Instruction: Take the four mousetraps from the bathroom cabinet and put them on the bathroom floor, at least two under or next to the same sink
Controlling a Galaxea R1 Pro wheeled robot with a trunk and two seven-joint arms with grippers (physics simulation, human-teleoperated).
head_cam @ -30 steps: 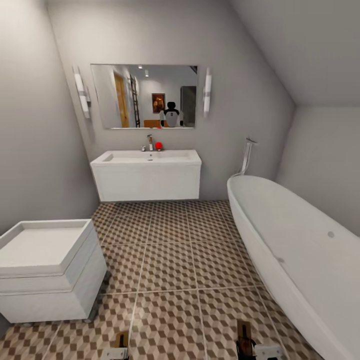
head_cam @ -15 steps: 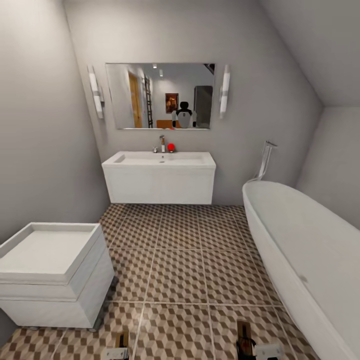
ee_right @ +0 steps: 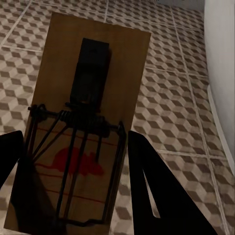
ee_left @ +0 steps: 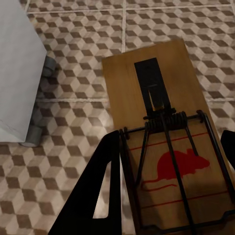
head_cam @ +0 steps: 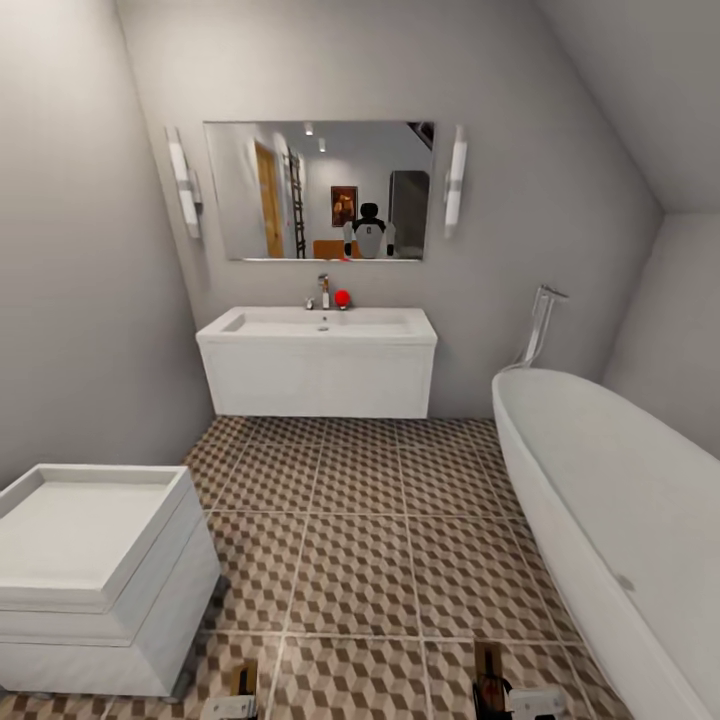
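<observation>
- My left gripper (ee_left: 169,161) is clamped on a mousetrap (ee_left: 161,142), held above the tiled floor (ee_left: 78,63) beside the white drawer unit (ee_left: 17,68).
- My right gripper (ee_right: 73,171) is clamped on a second mousetrap (ee_right: 88,98), above the floor near the bathtub (ee_right: 223,58).
- Ahead I see the sink (head_cam: 318,325) against the far wall, under the mirror (head_cam: 318,190).
- The bathtub stands along the right wall.
</observation>
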